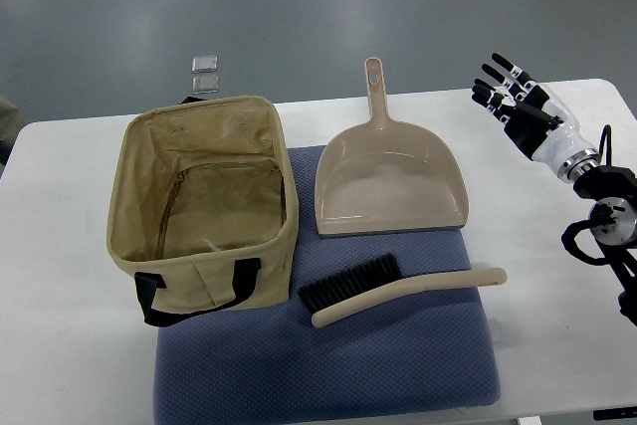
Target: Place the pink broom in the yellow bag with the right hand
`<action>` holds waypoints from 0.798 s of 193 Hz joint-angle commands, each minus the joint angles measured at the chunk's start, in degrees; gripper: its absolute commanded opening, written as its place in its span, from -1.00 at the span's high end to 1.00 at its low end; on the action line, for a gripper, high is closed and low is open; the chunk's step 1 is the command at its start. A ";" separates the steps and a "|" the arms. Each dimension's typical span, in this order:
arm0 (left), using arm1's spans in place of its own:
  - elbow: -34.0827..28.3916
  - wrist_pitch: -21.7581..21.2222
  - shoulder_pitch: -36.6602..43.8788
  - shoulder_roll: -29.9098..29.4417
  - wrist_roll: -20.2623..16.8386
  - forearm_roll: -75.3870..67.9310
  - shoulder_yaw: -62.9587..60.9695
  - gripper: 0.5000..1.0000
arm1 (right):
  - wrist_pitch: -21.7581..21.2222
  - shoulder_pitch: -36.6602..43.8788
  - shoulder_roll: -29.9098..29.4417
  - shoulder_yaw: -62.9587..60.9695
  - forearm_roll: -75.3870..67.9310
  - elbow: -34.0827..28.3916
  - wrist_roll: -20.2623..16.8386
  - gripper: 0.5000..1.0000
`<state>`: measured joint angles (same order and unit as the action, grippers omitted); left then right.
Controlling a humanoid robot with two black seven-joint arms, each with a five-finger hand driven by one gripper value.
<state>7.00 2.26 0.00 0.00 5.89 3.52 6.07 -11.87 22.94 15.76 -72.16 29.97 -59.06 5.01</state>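
Note:
A pale pink hand broom (pixel 398 291) with black bristles lies on the blue mat (pixel 398 365), handle pointing right. The yellow-tan fabric bag (pixel 204 211) stands open at the left, black handles at its front, nothing visible inside. My right hand (pixel 510 89) hovers at the far right edge of the table, well above and to the right of the broom, fingers spread and holding nothing. The left arm does not show.
A pink dustpan (pixel 390 181) lies just behind the broom, handle pointing away. The white table (pixel 60 345) carries the mat. Two small clear squares (pixel 205 73) lie on the floor beyond the table. Black cables (pixel 597 231) hang at the right.

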 commanded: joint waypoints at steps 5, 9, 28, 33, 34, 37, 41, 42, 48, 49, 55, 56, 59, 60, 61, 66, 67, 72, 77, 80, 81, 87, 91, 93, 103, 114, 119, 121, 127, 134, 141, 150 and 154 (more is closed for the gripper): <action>0.12 0.03 0.00 0.00 0.00 0.00 -0.18 -1.00 | 0.00 0.00 0.06 0.00 0.00 0.00 0.00 -0.70; 0.12 -0.06 -0.09 0.00 0.00 0.00 -0.18 -1.00 | 0.00 0.00 0.06 0.00 0.00 0.00 0.00 -0.70; 0.21 0.02 -0.09 0.00 0.00 0.00 -0.01 -1.00 | 0.00 0.00 0.14 0.00 0.00 0.00 0.00 -0.70; 0.21 -0.06 -0.09 0.00 0.00 0.00 0.08 -1.00 | 0.00 0.00 0.14 0.00 0.00 0.00 0.00 -0.70; 0.21 0.02 -0.09 0.00 0.00 0.00 0.08 -1.00 | 0.09 0.00 0.14 0.00 0.00 0.00 0.00 -0.70; 0.21 0.03 -0.09 0.00 0.00 0.00 -0.01 -1.00 | 0.00 0.00 0.14 0.00 0.00 0.00 0.00 -0.70; 0.12 0.03 -0.09 0.00 0.00 0.00 -0.18 -1.00 | 0.09 0.00 0.23 0.00 0.00 0.00 0.00 -0.70; 0.04 -0.06 -0.09 0.00 0.00 0.00 -0.10 -1.00 | 0.09 0.00 0.23 0.00 0.00 0.00 0.00 -0.70; 0.03 0.03 -0.09 0.00 0.00 0.00 -0.01 -1.00 | 0.09 0.00 0.23 0.00 0.00 0.00 0.00 -0.70; 0.03 0.03 -0.09 0.00 0.00 0.00 -0.01 -1.00 | 0.09 0.00 0.23 0.00 0.00 0.00 0.00 -0.70; -0.23 -0.06 -0.09 0.00 0.00 0.00 -0.01 -1.00 | 0.09 0.00 0.32 0.00 0.00 0.00 0.00 -0.70; -0.23 -0.06 -0.09 0.00 0.00 0.00 -0.01 -1.00 | 0.09 0.00 0.32 0.00 0.00 0.00 0.00 -0.70; -0.32 -0.06 -0.09 0.00 0.00 0.00 -0.01 -1.00 | 0.00 0.00 0.32 0.00 0.00 0.00 0.00 -0.70; -0.32 -0.06 -0.09 0.00 0.00 0.00 -0.01 -1.00 | 0.00 0.00 0.32 0.00 0.00 0.00 0.00 -0.70; -0.32 -0.06 -0.09 0.00 0.00 0.00 -0.01 -1.00 | 0.09 0.00 0.32 0.00 0.00 0.00 0.00 -0.70; -0.32 -0.06 -0.09 0.00 0.00 0.00 -0.01 -1.00 | 0.00 0.00 0.32 0.00 0.00 0.00 0.00 -0.70; -0.32 -0.06 -0.09 0.00 0.00 0.00 -0.01 -1.00 | 0.00 0.00 0.32 0.00 0.00 0.00 0.00 -0.70; -0.32 -0.06 -0.09 0.00 0.00 0.00 -0.01 -1.00 | 0.00 0.00 0.32 0.00 0.00 0.00 0.00 -0.70; -0.32 -0.06 -0.09 0.00 0.00 0.00 -0.01 -1.00 | 0.00 0.00 0.32 0.00 0.00 0.00 0.00 -0.70; -0.32 -0.06 -0.09 0.00 0.00 0.00 -0.01 -1.00 | 0.09 0.00 0.32 0.00 0.00 0.00 0.00 -0.70; -0.32 -0.06 -0.09 0.00 0.00 0.00 -0.01 -1.00 | 0.09 0.00 0.32 0.00 0.00 0.00 0.00 -0.70; -0.14 -0.06 -0.09 0.00 0.00 0.00 -0.01 -1.00 | 0.00 0.00 0.32 0.00 0.00 0.00 0.00 -0.70; -0.05 -0.06 -0.09 0.00 0.00 0.00 -0.01 -1.00 | 0.00 0.00 0.23 0.00 0.00 0.00 0.00 -0.70; 0.03 -0.06 -0.09 0.00 0.00 0.00 -0.01 -1.00 | 0.00 0.00 0.23 0.00 0.00 0.00 0.00 -0.70; 0.12 -0.06 -0.09 0.00 0.00 0.00 -0.01 -1.00 | 0.00 0.00 0.23 0.00 0.00 0.00 0.09 -0.70; 0.04 -0.06 -0.09 0.00 0.00 0.00 -0.01 -1.00 | -0.09 0.00 0.32 0.00 0.00 0.00 0.00 -0.70; 0.03 0.03 -0.09 0.00 0.00 0.00 -0.01 -1.00 | -0.09 0.00 0.23 -0.08 0.00 0.00 0.09 -0.70; 0.03 -0.06 -0.09 0.00 0.00 0.00 -0.01 -1.00 | -0.09 0.00 0.23 -0.08 0.00 0.00 0.09 -0.70; -0.05 -0.06 0.00 0.00 0.00 0.00 -0.01 -1.00 | -0.17 0.09 0.23 -0.08 0.00 0.00 0.09 -0.70; -0.05 -0.06 -0.09 0.00 0.00 0.00 -0.01 -1.00 | -0.17 0.00 0.23 -0.08 0.00 0.00 0.09 -0.70; -0.14 -0.06 -0.09 0.00 0.00 0.00 -0.01 -1.00 | -0.26 0.09 0.23 -0.08 -0.09 0.00 0.09 -0.70; -0.14 -0.06 -0.09 0.00 0.00 0.00 -0.01 -1.00 | -0.26 0.09 0.23 -0.08 -0.09 0.00 0.09 -0.70; -0.14 -0.06 -0.09 0.00 0.00 0.00 -0.01 -1.00 | -0.26 0.09 0.23 -0.08 -0.09 0.00 0.09 -0.70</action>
<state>6.96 2.19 -0.09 0.00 5.89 3.52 6.07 -12.05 22.94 16.01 -72.21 29.97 -59.06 5.06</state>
